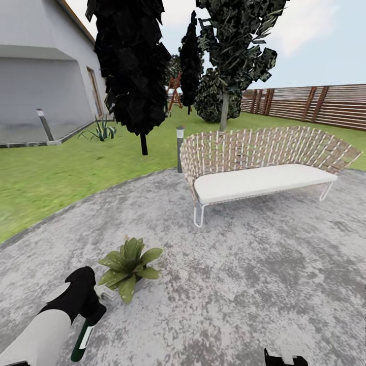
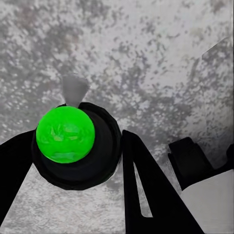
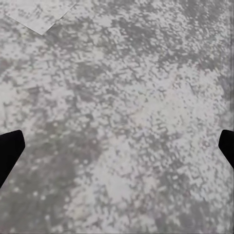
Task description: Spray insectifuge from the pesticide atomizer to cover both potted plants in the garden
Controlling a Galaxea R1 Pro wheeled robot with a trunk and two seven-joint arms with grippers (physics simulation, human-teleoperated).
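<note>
My left gripper (image 1: 90, 314) is shut on the pesticide atomizer (image 1: 83, 339), a dark green bottle with a pale label that hangs tilted just above the grey stone patio (image 1: 244, 284). In the left wrist view the atomizer (image 2: 66, 134) shows a bright green round top in a black collar, held between my black fingers (image 2: 146, 190). One potted plant (image 1: 129, 265), a low rosette of pointed green leaves, stands on the patio just ahead and right of that gripper. My right gripper (image 1: 282, 358) is open over bare stone, with its fingertips (image 3: 9, 148) far apart in the right wrist view.
A woven bench with a white cushion (image 1: 264, 173) stands on the patio at the far right. A grey bollard lamp (image 1: 179, 147) is beside it. Lawn (image 1: 61, 173), dark trees (image 1: 134, 66), a house wall (image 1: 35, 86) and a slatted fence (image 1: 315, 104) lie beyond.
</note>
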